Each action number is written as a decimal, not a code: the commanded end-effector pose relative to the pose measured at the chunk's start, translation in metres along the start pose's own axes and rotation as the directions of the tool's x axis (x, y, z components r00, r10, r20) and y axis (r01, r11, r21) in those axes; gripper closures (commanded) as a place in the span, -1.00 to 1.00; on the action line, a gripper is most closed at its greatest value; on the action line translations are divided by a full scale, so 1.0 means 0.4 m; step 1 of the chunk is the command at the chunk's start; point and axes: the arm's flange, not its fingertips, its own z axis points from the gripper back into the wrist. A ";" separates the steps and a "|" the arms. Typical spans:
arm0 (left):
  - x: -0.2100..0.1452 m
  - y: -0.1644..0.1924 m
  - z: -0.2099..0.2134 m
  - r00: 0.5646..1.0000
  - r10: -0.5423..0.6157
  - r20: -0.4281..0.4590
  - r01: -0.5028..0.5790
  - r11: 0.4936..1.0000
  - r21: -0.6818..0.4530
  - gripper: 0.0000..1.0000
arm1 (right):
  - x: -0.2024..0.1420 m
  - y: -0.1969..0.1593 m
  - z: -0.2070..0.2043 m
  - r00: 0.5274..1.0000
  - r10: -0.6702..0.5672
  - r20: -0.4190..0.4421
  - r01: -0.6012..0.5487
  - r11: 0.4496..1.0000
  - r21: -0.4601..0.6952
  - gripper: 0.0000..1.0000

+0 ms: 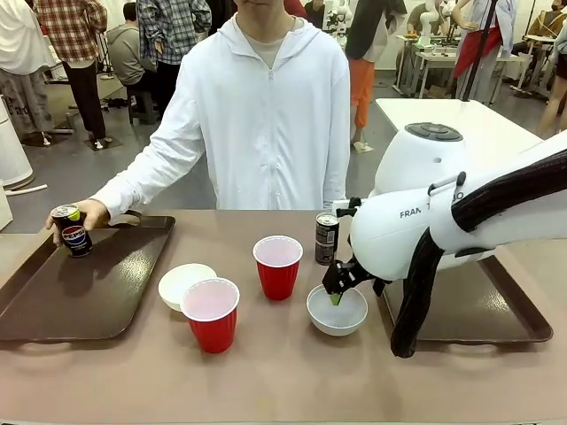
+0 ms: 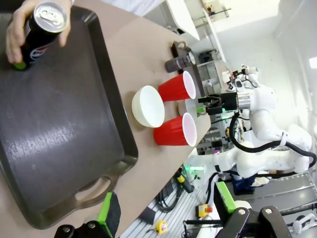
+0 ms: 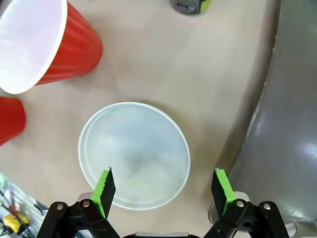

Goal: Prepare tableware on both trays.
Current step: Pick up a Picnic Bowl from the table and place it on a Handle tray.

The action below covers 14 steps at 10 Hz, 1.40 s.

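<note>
A person's hand holds a Pepsi can (image 1: 71, 229) (image 2: 41, 28) at the far corner of the left tray (image 1: 97, 292) (image 2: 69, 144). Between the trays stand two red cups (image 1: 277, 266) (image 1: 211, 313), a white bowl (image 1: 183, 283) and a second dark can (image 1: 326, 238). My right gripper (image 1: 337, 296) (image 3: 162, 187) is open, low over the other white bowl (image 1: 337, 312) (image 3: 133, 153). One green pad (image 3: 104, 186) is above the bowl's inside and the other is outside its rim. The right tray (image 1: 483, 312) (image 3: 292, 124) lies just beside that bowl. My left gripper (image 2: 166, 208) hangs open short of the left tray's near handle.
The person in a white hoodie (image 1: 266, 115) stands at the far side of the table, one arm reaching to the left tray. In the right wrist view a red cup (image 3: 44, 44) stands close to the bowl. Bare tabletop (image 1: 292, 381) runs along the near edge.
</note>
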 end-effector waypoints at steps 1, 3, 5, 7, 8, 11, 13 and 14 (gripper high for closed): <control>0.000 -0.007 0.003 1.000 0.003 0.009 -0.003 1.000 -0.012 -1.00 | -0.036 -0.011 -0.004 0.999 0.026 0.019 -0.025 1.000 -0.014 -1.00; 0.000 -0.007 0.003 1.000 0.003 0.009 -0.003 1.000 -0.012 -1.00 | -0.032 -0.024 -0.004 1.000 0.026 -0.003 -0.026 1.000 -0.011 0.20; 0.000 -0.007 0.003 1.000 0.003 0.009 -0.003 1.000 -0.012 -1.00 | -0.031 -0.045 -0.006 0.999 0.035 -0.006 -0.035 0.999 -0.030 1.00; 0.000 -0.007 0.003 1.000 0.003 0.009 -0.003 1.000 -0.012 -1.00 | -0.031 -0.064 -0.026 0.999 0.036 -0.018 -0.037 0.998 -0.049 1.00; 0.000 -0.007 0.003 1.000 0.003 0.009 -0.003 1.000 -0.012 -1.00 | -0.032 -0.069 -0.036 0.999 0.032 -0.036 -0.035 0.997 -0.070 0.94; 0.000 -0.007 0.003 1.000 0.003 0.009 -0.003 1.000 -0.012 -1.00 | -0.027 -0.057 -0.045 0.998 0.033 -0.062 -0.038 0.996 -0.085 1.00; 0.000 -0.007 0.003 1.000 0.003 0.009 -0.003 1.000 -0.012 -1.00 | -0.022 -0.057 -0.041 0.998 0.022 -0.062 -0.028 0.996 -0.088 1.00; 0.000 -0.007 0.003 1.000 0.003 0.009 -0.003 1.000 -0.012 -1.00 | -0.021 -0.056 -0.037 0.998 0.020 -0.059 -0.025 0.996 -0.088 1.00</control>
